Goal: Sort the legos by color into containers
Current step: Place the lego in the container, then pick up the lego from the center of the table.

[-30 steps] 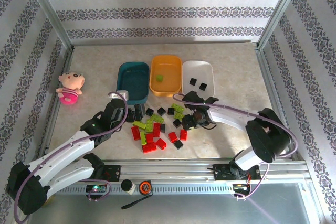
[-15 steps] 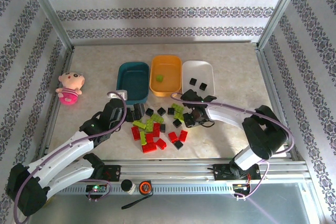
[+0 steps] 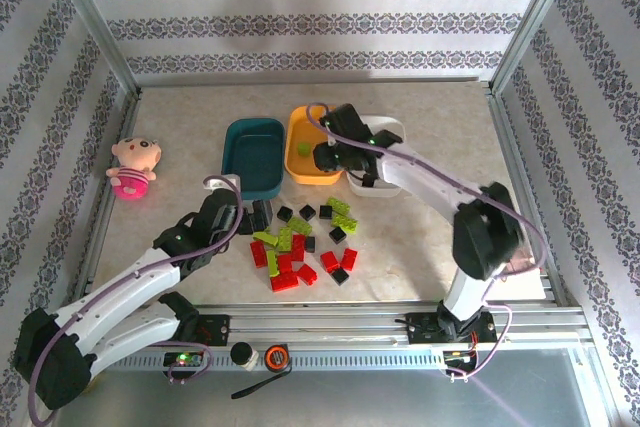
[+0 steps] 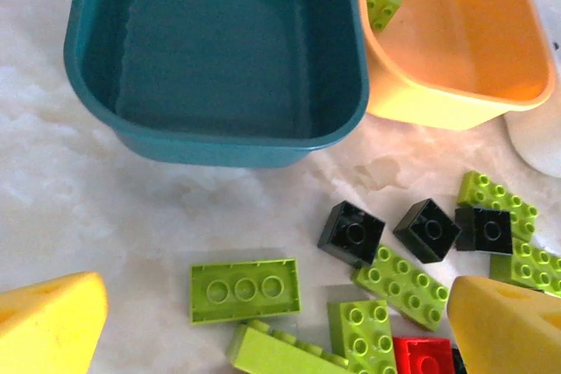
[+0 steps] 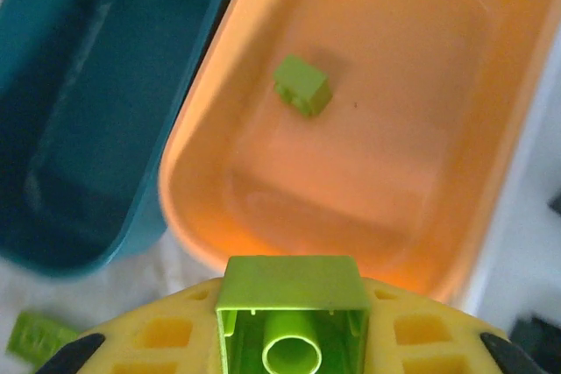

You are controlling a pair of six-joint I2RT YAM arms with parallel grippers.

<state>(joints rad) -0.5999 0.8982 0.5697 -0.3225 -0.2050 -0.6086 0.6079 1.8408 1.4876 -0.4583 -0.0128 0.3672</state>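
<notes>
Legos [image 3: 300,242]: red, lime and black, mostly loose in a heap on the table [image 3: 180,127], just in front of the three trays.

The right gripper [image 3: 325,157] is clenched on one lime brick [image 5: 292,304], hollow underside facing the wrist camera. It hangs over the near part of the orange-yellow tray [image 3: 318,125]. Likely reason is that lime goes here, since a lime piece [image 5: 302,83] already lies on that tray's floor, so this looks like the drop step.

The left gripper [image 3: 235,215] has its jaws spread wide and nothing between them. It sits well above the heap's left edge, near the front wall of the teal tray [image 4: 219,50]. Below it are a flat lime plate [image 4: 245,289] and black bricks [image 4: 351,232]. It's probably lining up a pick, but which brick is unclear.

Edges:
- The teal tray and orange-yellow tray stand side by side, rims touching or nearly so.
- The white tray [image 3: 385,132] is on the other side and partly hidden by the right arm.
- A release close to a rim could bounce the brick into a neighbouring tray or out the front, so it's better to let go further in.

Room:
- The orange floor is mostly bare, so there's plenty of landing space.
- The teal tray has nothing in it.
- The arms are well apart here.
- The pink doll [image 3: 135,167] sits far left, out of the way.
</notes>
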